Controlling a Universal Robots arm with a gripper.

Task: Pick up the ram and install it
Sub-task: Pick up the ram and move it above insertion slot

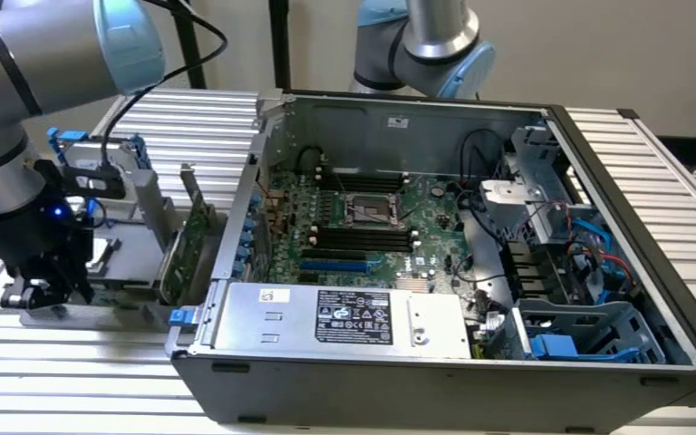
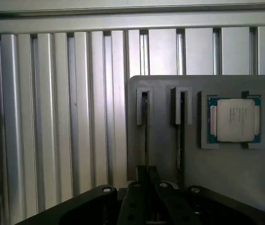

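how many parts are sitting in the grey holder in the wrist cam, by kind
ram sticks, standing edge-on in slots: 2
processor chip, lying flat in its recess: 1
total: 3

Soft, even light, fairly bright. The case (image 1: 445, 113) is shaded inside; the ribbed surface (image 1: 669, 190) at 3 o'clock gleams palely.
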